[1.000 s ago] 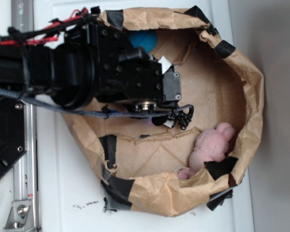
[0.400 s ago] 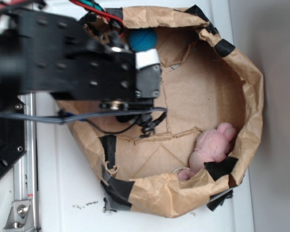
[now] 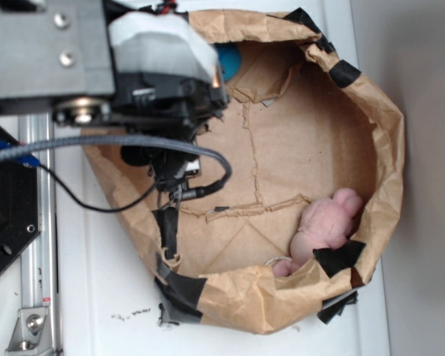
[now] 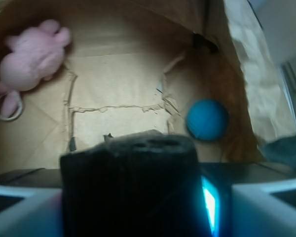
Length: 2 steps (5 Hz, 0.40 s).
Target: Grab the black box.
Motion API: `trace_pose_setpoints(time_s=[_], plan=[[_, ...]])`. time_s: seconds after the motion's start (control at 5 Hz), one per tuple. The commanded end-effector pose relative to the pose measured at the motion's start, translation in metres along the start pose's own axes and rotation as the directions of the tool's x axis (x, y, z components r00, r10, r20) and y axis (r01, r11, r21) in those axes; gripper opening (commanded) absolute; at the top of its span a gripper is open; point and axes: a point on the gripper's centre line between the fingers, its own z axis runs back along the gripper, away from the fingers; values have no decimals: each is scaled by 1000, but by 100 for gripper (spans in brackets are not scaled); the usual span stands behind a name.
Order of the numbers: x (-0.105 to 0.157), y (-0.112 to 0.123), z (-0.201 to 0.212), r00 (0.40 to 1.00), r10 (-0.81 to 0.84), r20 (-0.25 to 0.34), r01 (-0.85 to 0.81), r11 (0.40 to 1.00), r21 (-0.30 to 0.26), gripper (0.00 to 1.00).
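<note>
In the wrist view the black box (image 4: 130, 187) fills the lower middle, dark and blurred, sitting between the two pale fingers (image 4: 19, 207) of my gripper (image 4: 138, 210). The gripper is shut on it and holds it above the floor of the brown paper bag (image 4: 118, 84). In the exterior view the arm's wrist block (image 3: 156, 67) hangs over the bag's left side. The gripper (image 3: 170, 170) shows only as dark parts and cables beneath it, and the box itself is hidden there.
A blue ball (image 4: 207, 120) lies by the bag wall, also showing in the exterior view (image 3: 228, 59). A pink plush toy (image 3: 326, 222) rests in the far corner. The crumpled bag wall (image 3: 378, 148) rings everything. A black hexagonal plate (image 3: 7, 215) and a metal rail (image 3: 37, 297) lie left.
The arm has risen toward the exterior camera and shifted left and toward the top of the picture, uncovering more of the bag floor. The plush and the ball have not moved.
</note>
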Motion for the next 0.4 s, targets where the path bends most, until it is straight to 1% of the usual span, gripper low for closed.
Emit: trace_pose_setpoints(time_s=[0.0,0.2], plan=[[50,10,25,1000,30,3,-30,999,-20,0],[51,7,19,999,43,-20,-43,999,1,0]])
